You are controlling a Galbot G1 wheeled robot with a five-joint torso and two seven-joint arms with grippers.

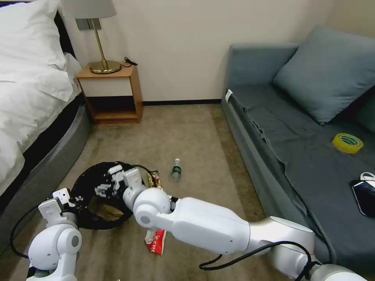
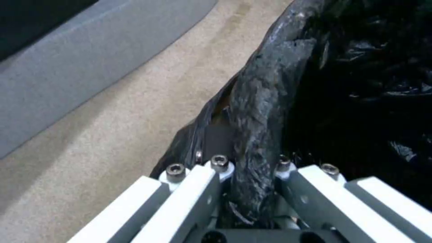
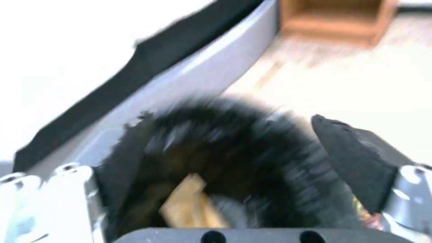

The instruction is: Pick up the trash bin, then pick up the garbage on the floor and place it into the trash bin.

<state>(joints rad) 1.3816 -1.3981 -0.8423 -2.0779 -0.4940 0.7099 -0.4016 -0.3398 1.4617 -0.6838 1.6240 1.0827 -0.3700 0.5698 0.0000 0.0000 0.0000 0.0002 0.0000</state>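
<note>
The trash bin (image 1: 91,183), lined with a crinkled black bag, is at the lower left of the head view beside the bed. My left gripper (image 1: 62,197) is shut on its near rim (image 2: 256,111). Over the bin's mouth hangs my right gripper (image 1: 119,179), open, with its dark pads (image 3: 355,158) wide apart and nothing between them. A tan paper wrapper (image 1: 107,210) lies inside the bin (image 3: 189,206). On the floor (image 1: 187,132) lie more garbage pieces: a dark brown-yellow snack wrapper (image 1: 154,179), a small clear bottle (image 1: 176,169) with a green label, and a red-and-white packet (image 1: 156,242) under my right forearm.
A bed (image 1: 27,101) runs along the left and a grey sofa (image 1: 297,156) along the right, with a yellow tape roll (image 1: 347,143) and a dark phone (image 1: 365,195) on it. A wooden nightstand (image 1: 111,93) with a lamp stands at the back wall. Open carpet lies between them.
</note>
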